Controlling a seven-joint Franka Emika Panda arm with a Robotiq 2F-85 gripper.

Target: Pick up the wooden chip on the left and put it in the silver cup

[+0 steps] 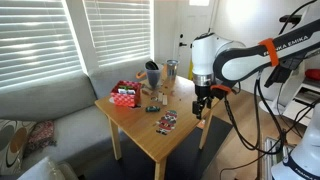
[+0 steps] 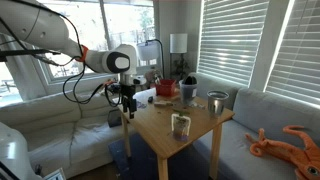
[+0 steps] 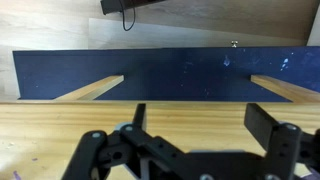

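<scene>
The silver cup (image 1: 171, 70) stands at the back of the wooden table (image 1: 185, 135), next to a dark cup (image 1: 152, 74). It also shows in an exterior view (image 2: 216, 103). Small wooden chips (image 1: 152, 107) lie near the table's middle; they are too small to tell apart. My gripper (image 1: 202, 104) hangs low over the table's side edge, apart from the chips and the cups, and shows there in an exterior view (image 2: 127, 106). In the wrist view the jaws (image 3: 199, 108) are open and empty over bare wood at the table's edge. No chip shows in the wrist view.
A red box (image 1: 125, 96) sits at one side of the table and a patterned packet (image 1: 166, 122) lies near the front. A grey sofa (image 1: 50, 110) borders the table. A dark blue rug (image 3: 160, 70) lies on the floor beyond the table's edge.
</scene>
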